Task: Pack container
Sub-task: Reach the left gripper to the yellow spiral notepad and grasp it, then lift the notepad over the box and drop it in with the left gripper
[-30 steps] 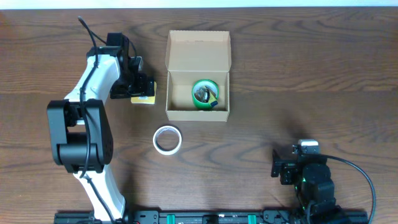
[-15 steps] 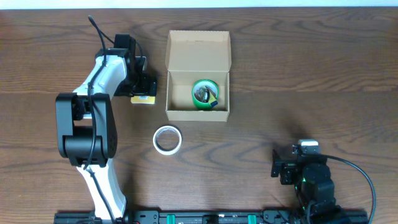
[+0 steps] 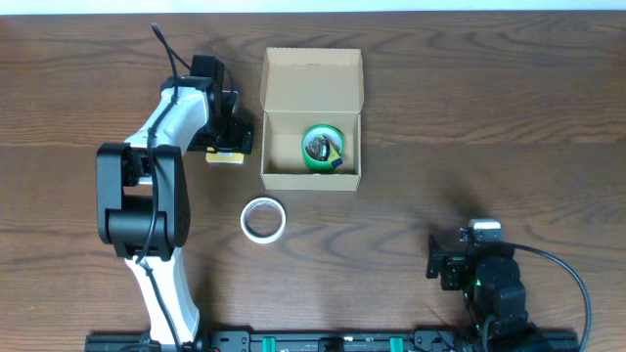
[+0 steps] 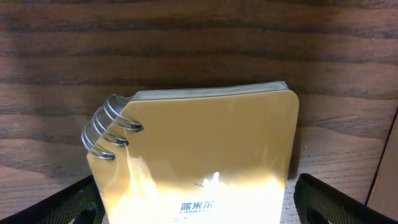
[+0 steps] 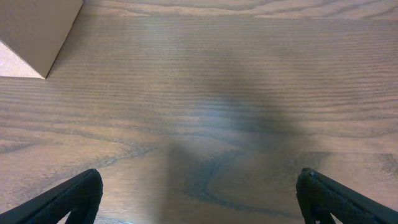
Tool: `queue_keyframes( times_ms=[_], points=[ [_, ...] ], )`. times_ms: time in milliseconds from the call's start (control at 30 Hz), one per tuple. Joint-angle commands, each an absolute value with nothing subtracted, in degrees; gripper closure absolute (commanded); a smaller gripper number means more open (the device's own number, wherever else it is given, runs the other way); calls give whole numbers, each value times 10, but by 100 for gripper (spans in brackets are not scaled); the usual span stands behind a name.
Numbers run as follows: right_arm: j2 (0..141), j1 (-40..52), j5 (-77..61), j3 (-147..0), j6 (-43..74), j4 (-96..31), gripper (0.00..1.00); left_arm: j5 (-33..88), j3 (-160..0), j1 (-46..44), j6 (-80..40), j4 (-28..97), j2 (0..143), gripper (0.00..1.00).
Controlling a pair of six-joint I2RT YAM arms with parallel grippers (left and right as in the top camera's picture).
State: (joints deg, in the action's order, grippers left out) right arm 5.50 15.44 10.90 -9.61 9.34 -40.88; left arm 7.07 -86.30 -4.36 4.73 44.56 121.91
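Observation:
The container (image 3: 311,179) is a tan cardboard box that stands open, with its flap lid (image 3: 311,78) folded back. A green tape roll (image 3: 321,147) lies inside it. A white tape roll (image 3: 263,218) lies on the table in front of the box. A small yellow spiral-bound pad (image 3: 225,155) lies left of the box. My left gripper (image 3: 227,139) is open low over the pad. In the left wrist view its fingers (image 4: 196,208) stand on either side of the pad (image 4: 205,143). My right gripper (image 3: 436,266) is open and empty at the front right.
The table is dark wood. In the right wrist view the open fingers (image 5: 199,199) hover over bare wood, with a corner of the box (image 5: 34,31) at the top left. The box's left wall stands just right of the pad.
The left arm has swung to the right and its gripper has shifted slightly toward the box over the pad. The pad, the box, both rolls and the right arm have not moved.

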Motion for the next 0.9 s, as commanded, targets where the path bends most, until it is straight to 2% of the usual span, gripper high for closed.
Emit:
queue_keyframes(
  times_ms=[0, 67, 100, 200, 333, 400, 500, 700, 867],
  points=[
    [52, 150, 109, -94, 85, -409, 1, 71, -873, -44, 51, 447, 1243, 4],
    [52, 150, 109, -94, 85, -409, 1, 71, -873, -44, 44, 448, 1243, 0],
    [52, 150, 109, -94, 85, -409, 1, 71, -873, -44, 42, 448, 1243, 8],
    [52, 150, 109, -94, 85, -409, 1, 71, -873, -44, 36, 448, 1244, 21],
    [52, 150, 109, -94, 85, -409, 1, 71, -873, -44, 36, 454, 1244, 37],
    [52, 150, 109, -94, 85, -409, 1, 71, -873, -44, 35, 454, 1244, 40],
    [52, 150, 109, -94, 85, -409, 1, 71, -873, -44, 21, 450, 1243, 52],
    [52, 150, 109, -94, 85, -409, 1, 68, -873, -44, 21, 439, 1205, 60],
    [52, 150, 109, -94, 85, -409, 1, 59, -873, -44, 21, 439, 1165, 62]
  ],
)
